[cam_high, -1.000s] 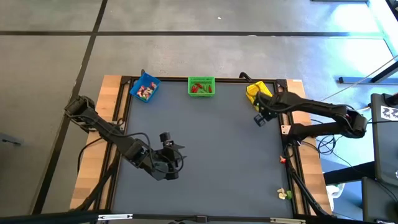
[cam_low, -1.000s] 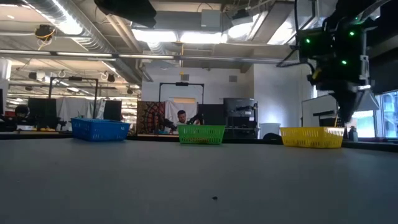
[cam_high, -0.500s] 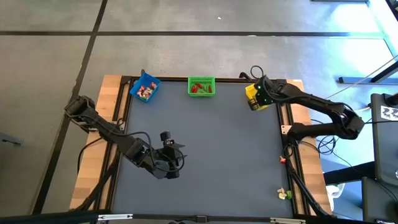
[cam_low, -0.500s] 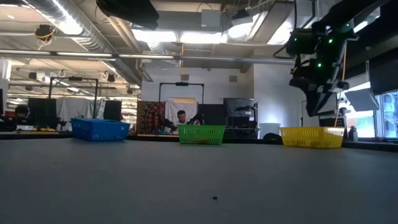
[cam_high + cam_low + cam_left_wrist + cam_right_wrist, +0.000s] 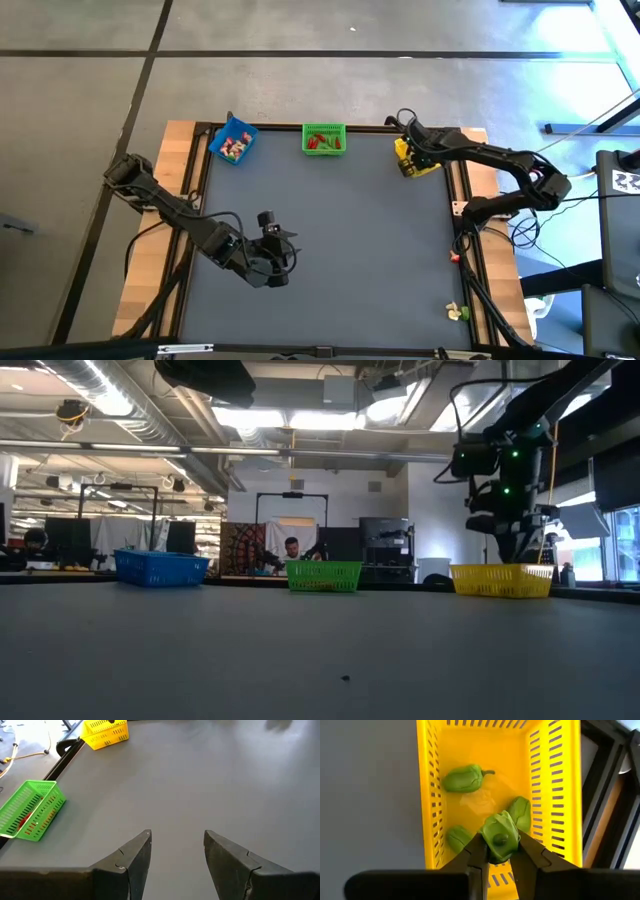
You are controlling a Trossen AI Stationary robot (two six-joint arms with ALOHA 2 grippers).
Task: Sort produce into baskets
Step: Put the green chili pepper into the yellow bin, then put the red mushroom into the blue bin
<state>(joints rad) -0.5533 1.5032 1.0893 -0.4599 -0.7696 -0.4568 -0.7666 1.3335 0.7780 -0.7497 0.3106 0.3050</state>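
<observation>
Right hand (image 5: 499,851): clamped on a green pepper (image 5: 499,836), which we hold directly above the yellow basket (image 5: 546,795) at the worktop's (image 5: 340,250) far right, so a release should drop it inside.
Yellow basket: three green pieces lie in it.
Left hand (image 5: 176,851): fingers apart, empty, waiting over the near left.
Other baskets: green basket (image 5: 323,139) and blue basket (image 5: 233,141), far edge, filled.

yellow basket (image 5: 437,810): three green peppers inside | fourth green pepper (image 5: 499,837): gripped above it
</observation>
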